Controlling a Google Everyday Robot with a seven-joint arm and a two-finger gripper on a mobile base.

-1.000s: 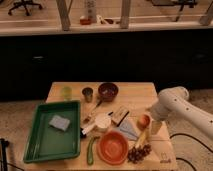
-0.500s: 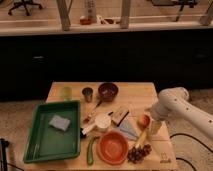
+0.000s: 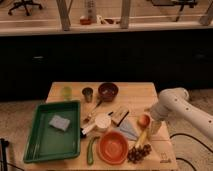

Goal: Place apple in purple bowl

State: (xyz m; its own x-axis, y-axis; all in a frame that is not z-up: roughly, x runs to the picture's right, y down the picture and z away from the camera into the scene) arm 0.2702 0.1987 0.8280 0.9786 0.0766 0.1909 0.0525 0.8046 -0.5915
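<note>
Sitting on the wooden table [image 3: 135,95], the apple [image 3: 144,120] lies close against the gripper [image 3: 153,126], on the side away from the white arm [image 3: 175,102] that reaches in from the right edge of the view. The gripper does not grasp the fruit but merely stands beside it. Just nearer the camera than the gripper lies a yellow banana [image 3: 142,137], then a dark grape bunch [image 3: 139,153], with an orange bowl [image 3: 113,147] beside the grapes. The purple bowl [image 3: 108,91] stands well apart from the gripper, farther back across the table, a small dark cup [image 3: 88,93] just beyond it. Farthest from the gripper sits a green tray [image 3: 35,145].
</note>
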